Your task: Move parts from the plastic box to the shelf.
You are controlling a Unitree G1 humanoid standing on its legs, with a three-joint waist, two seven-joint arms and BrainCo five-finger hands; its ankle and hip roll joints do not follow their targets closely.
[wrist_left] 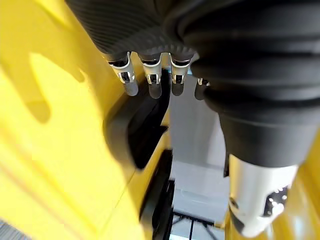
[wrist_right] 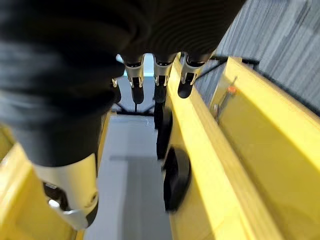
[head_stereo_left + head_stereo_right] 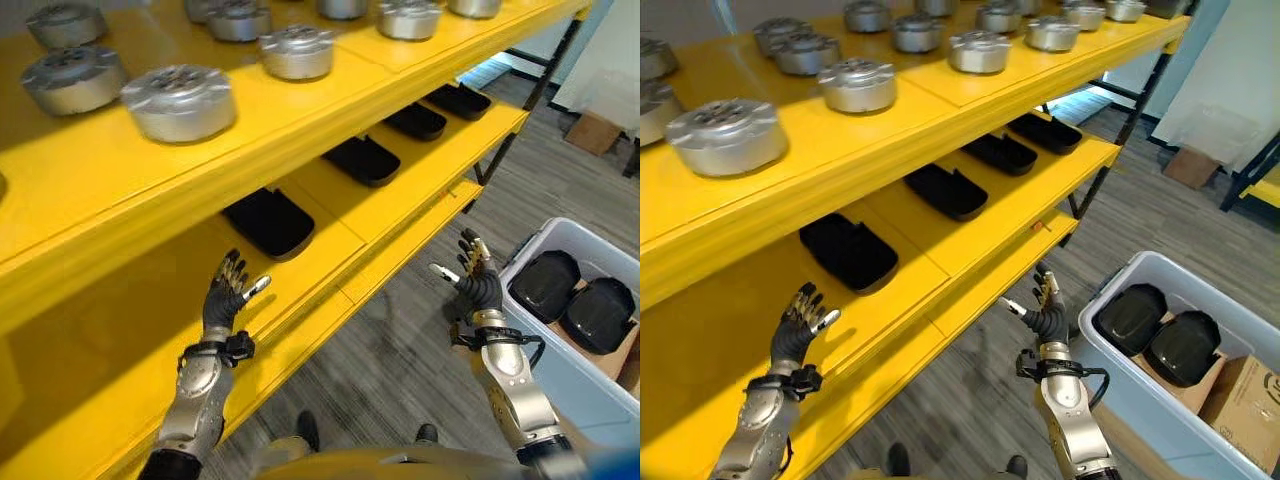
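A grey plastic box (image 3: 1160, 425) stands at the lower right with two black domed parts (image 3: 545, 283) (image 3: 600, 312) inside. The yellow shelf (image 3: 120, 330) carries a row of black parts on its middle level; the nearest one (image 3: 268, 222) lies just beyond my left hand (image 3: 222, 300). That hand hovers open over the middle level and holds nothing, and its wrist view shows the same black part (image 1: 137, 135) past straight fingers. My right hand (image 3: 478, 288) is open and empty, raised between the shelf's front edge and the box.
Several silver round metal parts (image 3: 180, 100) sit on the top level. A cardboard box (image 3: 1245, 395) rests inside the plastic box beside the black parts. Another carton (image 3: 592, 132) stands on the grey floor at the far right. Bare shelf surface lies left of my left hand.
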